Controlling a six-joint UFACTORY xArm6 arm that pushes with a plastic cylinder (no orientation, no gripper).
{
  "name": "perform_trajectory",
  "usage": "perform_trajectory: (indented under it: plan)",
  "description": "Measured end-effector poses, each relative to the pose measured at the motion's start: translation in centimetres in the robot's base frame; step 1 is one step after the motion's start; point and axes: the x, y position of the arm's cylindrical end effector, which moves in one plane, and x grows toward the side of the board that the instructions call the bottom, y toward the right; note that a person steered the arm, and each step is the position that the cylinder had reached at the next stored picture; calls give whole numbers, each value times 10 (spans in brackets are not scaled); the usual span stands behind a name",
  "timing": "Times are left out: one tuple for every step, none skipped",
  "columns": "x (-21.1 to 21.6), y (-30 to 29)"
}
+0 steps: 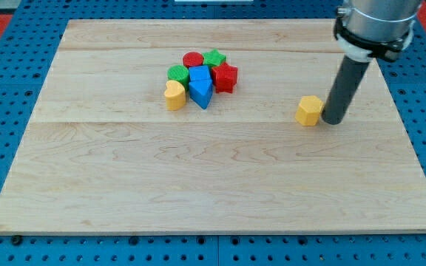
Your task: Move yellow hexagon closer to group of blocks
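Item: yellow hexagon (310, 110). Location: right of board centre, well apart from the group, which lies at about ten o'clock from it, nearly nine. Handling, by our judgement: small, rigid, light; it should slide readily on the smooth wood and may spin or slip off a narrow rod if we press off-centre. Nothing to grasp it with; contact belongs on its three-o'clock face, square through its middle, so the shove carries it toward the group.

Item: my tip (333, 122). A plain dark rod, no jaws to open or close, holding nothing. It stands just beside the hexagon at three o'clock, touching or a hair off; we cannot tell which.

Item: the group, upper-centre board, packed in contact.
- red cylinder (192, 60), at twelve o'clock of the cluster.
- green star (214, 58), beside it at one o'clock.
- green cylinder (177, 73), at nine o'clock.
- blue cube (200, 86), centre; blue triangle just below it, pointed end toward six o'clock.
- red star (225, 77), at three o'clock, the member nearest the hexagon.
- yellow heart (174, 95), at seven o'clock.

Item: wooden board (213, 185). No block lies between hexagon and group. Obstruction: none seen; the only hazard we judge is overshooting into the red star and scattering the cluster.
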Motion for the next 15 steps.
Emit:
perform_trajectory:
  plan:
    - [-10,-52]
    - [-24,-83]
    - [-31,-50]
    - [-45,-33]
    - [-63,-50]
    - [-47,-64]
    - [-37,-66]
    - [-43,-68]
    - [-54,-87]
    - [-55,-125]
    - [-55,-127]
    - [-50,-99]
    - [-23,-81]
    - [5,-94]
    - [5,-118]
